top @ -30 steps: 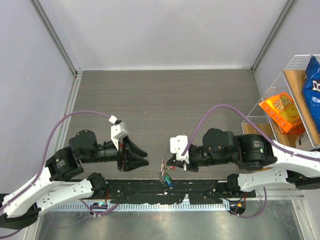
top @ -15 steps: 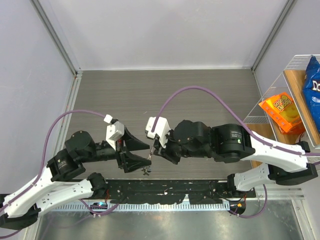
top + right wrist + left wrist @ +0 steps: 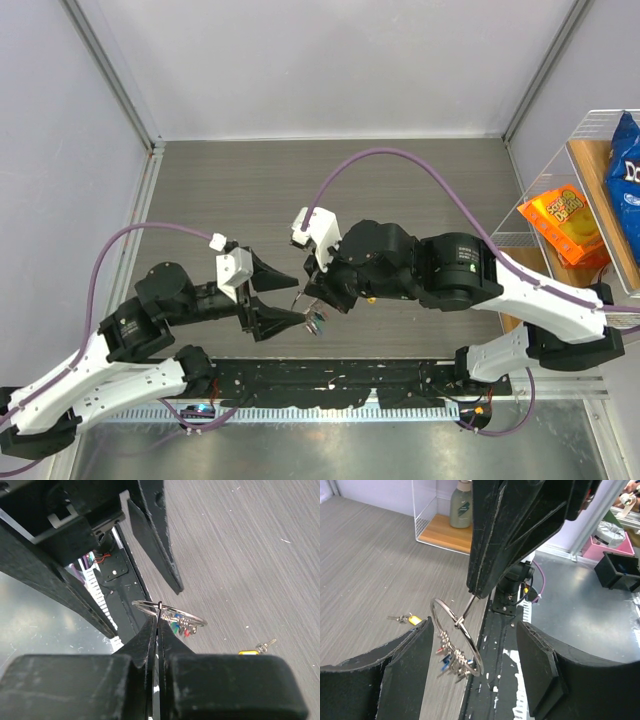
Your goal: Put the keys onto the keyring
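Observation:
The silver keyring [image 3: 445, 626] hangs in the air with several small keys [image 3: 451, 661] strung on it; blue, red and green heads show. My right gripper [image 3: 159, 620] is shut on the keyring [image 3: 192, 616] at its clasp, the keys [image 3: 181, 626] dangling. In the top view it [image 3: 308, 297] holds the keys [image 3: 316, 322] between the fingers of my left gripper [image 3: 283, 300]. My left gripper [image 3: 475, 680] is open, its fingers either side of the ring and not touching it. A loose yellow-headed key [image 3: 413, 620] lies on the table, also in the right wrist view [image 3: 249, 652].
A black rail [image 3: 330, 385] runs along the near table edge under the grippers. A wire rack [image 3: 560, 215] with snack bags stands at the right. The left wrist view shows a shelf with a green bottle [image 3: 462, 505] and a pink bin [image 3: 611, 546].
My right arm has swung left and up from the front rail, carrying the keyring with its keys in between my left gripper's open fingers. The left gripper shifted slightly forward.

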Tool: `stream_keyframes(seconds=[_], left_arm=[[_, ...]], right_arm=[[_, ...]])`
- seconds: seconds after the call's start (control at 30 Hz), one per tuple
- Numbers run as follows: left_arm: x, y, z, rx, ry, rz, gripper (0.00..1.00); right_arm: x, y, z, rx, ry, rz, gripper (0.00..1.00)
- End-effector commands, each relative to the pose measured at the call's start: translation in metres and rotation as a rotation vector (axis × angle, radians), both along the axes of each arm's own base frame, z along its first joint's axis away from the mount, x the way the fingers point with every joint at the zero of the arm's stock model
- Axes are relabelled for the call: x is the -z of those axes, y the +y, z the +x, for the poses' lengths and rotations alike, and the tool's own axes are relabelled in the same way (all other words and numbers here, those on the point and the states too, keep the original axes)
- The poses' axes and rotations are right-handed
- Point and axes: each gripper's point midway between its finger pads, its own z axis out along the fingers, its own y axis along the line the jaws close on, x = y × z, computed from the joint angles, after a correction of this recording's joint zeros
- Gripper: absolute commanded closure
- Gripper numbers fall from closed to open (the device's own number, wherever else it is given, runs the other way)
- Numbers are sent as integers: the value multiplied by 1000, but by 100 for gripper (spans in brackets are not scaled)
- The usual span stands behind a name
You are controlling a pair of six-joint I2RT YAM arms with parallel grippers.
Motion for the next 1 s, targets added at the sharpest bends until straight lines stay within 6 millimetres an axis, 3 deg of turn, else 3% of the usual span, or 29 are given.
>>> stream_keyframes(seconds=[0.0,0.3,0.4,0.53,0.73,0.97], left_arm=[[-8,-6,10,-18,-96,-40,26],[-9,-18,24,-43,-162,-71,22],[-6,-21,27,-49,-164,-60,26],[1,-23,32,-60,-164,-40,37],[6,-25,33,-58,-161,-21,68],[11,-21,34,-76,-146,-7,77]], right_arm=[[-25,11,-4,-9,36,99,94],[-26,13,-6,-22,61,101,94],[-28,14,-7,-26,67,109,94],[-31,14,-7,-26,72,120,94],[-35,13,-6,-19,71,133,94],[-39,11,0,6,62,150,94]])
